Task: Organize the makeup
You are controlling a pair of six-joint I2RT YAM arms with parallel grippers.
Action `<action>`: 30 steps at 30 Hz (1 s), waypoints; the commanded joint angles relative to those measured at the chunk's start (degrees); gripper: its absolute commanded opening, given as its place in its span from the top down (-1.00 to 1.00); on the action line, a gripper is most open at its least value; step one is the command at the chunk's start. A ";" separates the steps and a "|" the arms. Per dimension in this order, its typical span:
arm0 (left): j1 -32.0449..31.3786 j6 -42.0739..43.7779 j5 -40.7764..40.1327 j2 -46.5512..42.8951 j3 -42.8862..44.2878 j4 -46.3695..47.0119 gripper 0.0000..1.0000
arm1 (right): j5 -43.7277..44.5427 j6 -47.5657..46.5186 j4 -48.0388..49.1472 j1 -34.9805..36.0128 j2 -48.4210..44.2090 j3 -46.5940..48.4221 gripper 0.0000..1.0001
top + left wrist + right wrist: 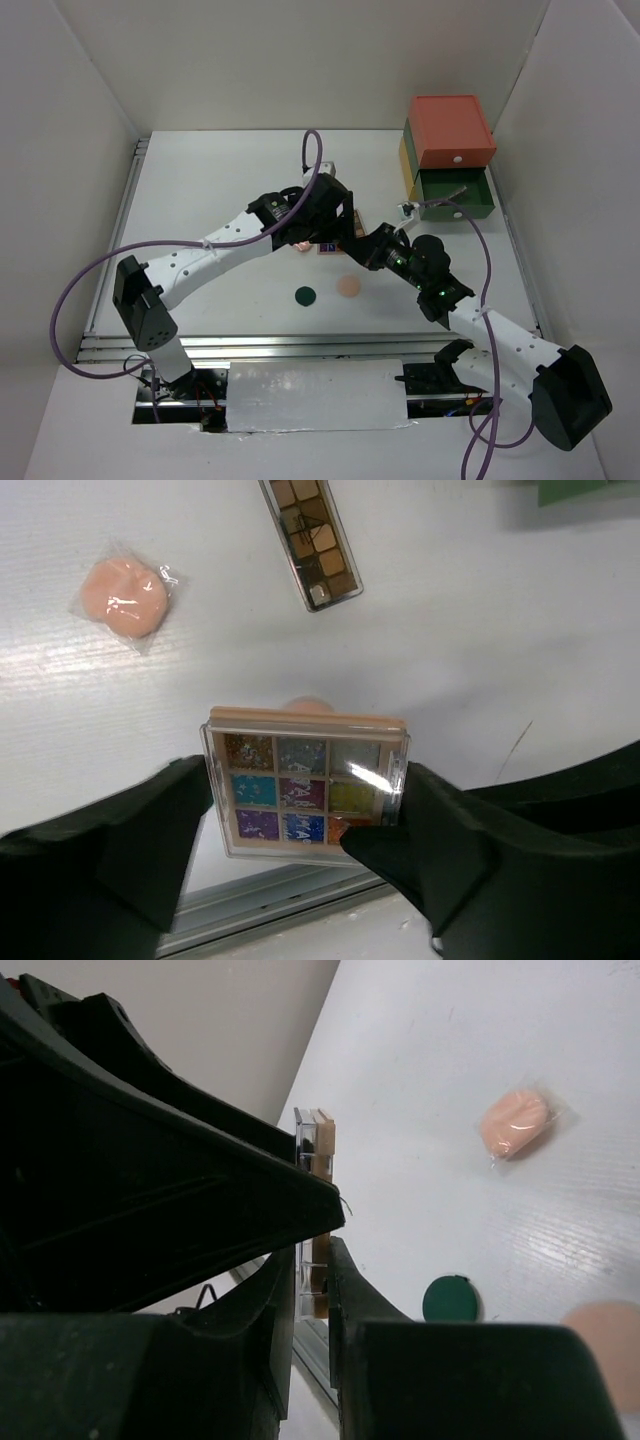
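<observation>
- Right, the square multicolour palette [303, 780] was up off the table [200, 190], over its middle, caught between both of my grippers.
- My right gripper [312, 1300] had its fingers pinched shut on the palette's thin edge, and it looked like a firm hold.
- My left gripper [305, 805] stood with a finger at each side edge of the palette. Whether they pressed it or only flanked it, I couldn't tell.
- The palette itself had a clear lid catching a glare, a peach-coloured frame and nine glittery pans, with blue, purple and yellow-green among them.
- Progress, by my reckoning, was early. A long brownish eyeshadow palette [312, 540], a wrapped peach puff [122, 592], a dark-green compact [306, 296] and a peach compact [348, 286] all lay loose on the table.
- The drawer box [452, 130] sat at the far right with its green drawer [455, 195] pulled out. What lay inside it I couldn't make out.
</observation>
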 commanded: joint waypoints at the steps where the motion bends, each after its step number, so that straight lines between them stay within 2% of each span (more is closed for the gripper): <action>1: -0.44 -0.82 -1.27 -1.90 3.11 2.01 -0.99 | 0.55 0.19 5.26 0.48 -1.29 1.46 1.00; 9: 1.49 -0.21 -7.42 4.25 26.30 -9.92 -0.99 | 6.70 4.14 3.15 -1.18 -1.55 1.02 1.00; 11: 2.99 -1.26 -8.92 3.82 27.91 -12.13 -0.99 | 13.25 5.72 -0.51 -2.24 -2.86 1.02 1.00; 14: 3.69 -0.12 -10.94 -3.79 22.48 -10.74 -0.99 | 21.97 8.53 -8.51 -7.85 -7.07 2.86 1.00; 15: 3.95 0.23 -11.12 -5.74 17.42 -9.26 -0.99 | 21.65 8.97 -8.98 -13.17 -7.70 3.04 1.00; 17: 4.04 1.19 -11.56 -11.61 12.29 -8.37 -0.99 | 19.99 8.98 -10.64 -18.73 -8.40 4.00 1.00; 19: 4.13 2.51 -11.56 -15.41 4.56 -7.32 -0.99 | 22.17 8.28 -14.59 -24.79 -8.41 7.51 1.00; 23: 4.22 4.98 -9.45 -26.73 -10.63 -5.46 -0.99 | 23.23 6.78 -20.75 -33.68 -5.96 13.92 1.00; 26: 4.22 5.07 -9.80 -32.72 -17.15 -6.69 -0.99 | 26.13 6.69 -26.11 -37.12 -1.91 17.97 1.00; 30: 4.31 5.33 -10.15 -37.75 -21.30 -9.06 -0.99 | 29.03 6.34 -33.14 -39.33 3.71 25.18 1.00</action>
